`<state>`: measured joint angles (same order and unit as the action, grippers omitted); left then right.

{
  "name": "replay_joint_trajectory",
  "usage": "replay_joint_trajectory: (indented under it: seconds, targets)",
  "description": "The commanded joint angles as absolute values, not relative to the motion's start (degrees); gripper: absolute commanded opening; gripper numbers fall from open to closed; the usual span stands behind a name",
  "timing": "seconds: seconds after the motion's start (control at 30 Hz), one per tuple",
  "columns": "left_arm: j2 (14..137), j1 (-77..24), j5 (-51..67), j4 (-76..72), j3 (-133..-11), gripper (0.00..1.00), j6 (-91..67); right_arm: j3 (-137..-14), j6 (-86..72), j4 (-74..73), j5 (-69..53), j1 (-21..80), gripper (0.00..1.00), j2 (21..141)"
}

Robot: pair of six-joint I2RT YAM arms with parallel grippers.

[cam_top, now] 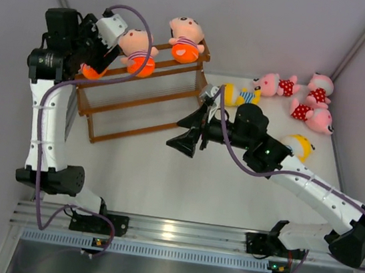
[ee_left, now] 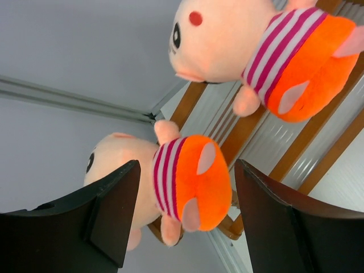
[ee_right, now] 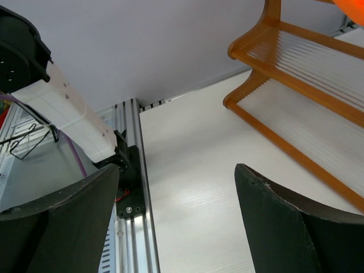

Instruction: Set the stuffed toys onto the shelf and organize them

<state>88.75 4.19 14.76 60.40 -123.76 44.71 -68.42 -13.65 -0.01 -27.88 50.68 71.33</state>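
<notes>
- A peach doll [ee_left: 193, 187] in orange shorts is found at the left end of the top tier of the shelf [cam_top: 139, 104]. A second peach doll [ee_left: 256, 51] is set beside it, and a third peach doll [cam_top: 185, 39] sits at the right end of the same tier.
- The dolls are judged light, soft and squashy. A squeeze is unlikely to harm them, but they may tip easily on the thin slats. A hold across the plump body is judged safer than one on a limb or an ear.
- Five toys are left on the table [cam_top: 151, 173] to the right of the shelf. A yellow doll [cam_top: 238, 95] lies nearest it and three pink dolls [cam_top: 313, 117] are clustered farther right. Another yellow doll [cam_top: 300, 147] is partly hidden by the right arm [cam_top: 310, 187].
- The left gripper [ee_left: 186, 170] is placed around the first doll with its jaws spread. One finger is seen apart from the orange shorts; contact at the head side cannot be told. The left arm [cam_top: 46, 125] is reared up over the shelf's left end.
- The right gripper [ee_right: 177, 170] is held over bare table in front of the shelf. Its jaws are spread wide with nothing between them.
</notes>
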Motion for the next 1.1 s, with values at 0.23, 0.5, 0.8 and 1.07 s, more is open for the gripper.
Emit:
replay_joint_trajectory:
  seconds: [0.23, 0.5, 0.8, 1.07]
  targets:
    - [93.1, -4.3, -7.5, 56.5, -123.0, 0.71, 40.6, -66.8, -14.0, 1.5, -28.2, 49.9, 0.83, 67.9]
    - [88.2, -5.4, -14.7, 51.6, -113.2, 0.69, 42.1, -66.9, -14.1, -2.4, -25.5, 49.9, 0.83, 66.7]
    - [85.2, -5.3, -15.8, 48.9, -106.0, 0.63, 42.1, -63.2, -14.8, -3.3, -22.9, 49.9, 0.83, 62.9]
    - [85.2, -4.6, -14.2, 48.1, -105.5, 0.59, 43.9, -62.3, -14.9, -2.9, -23.1, 49.9, 0.83, 62.0]
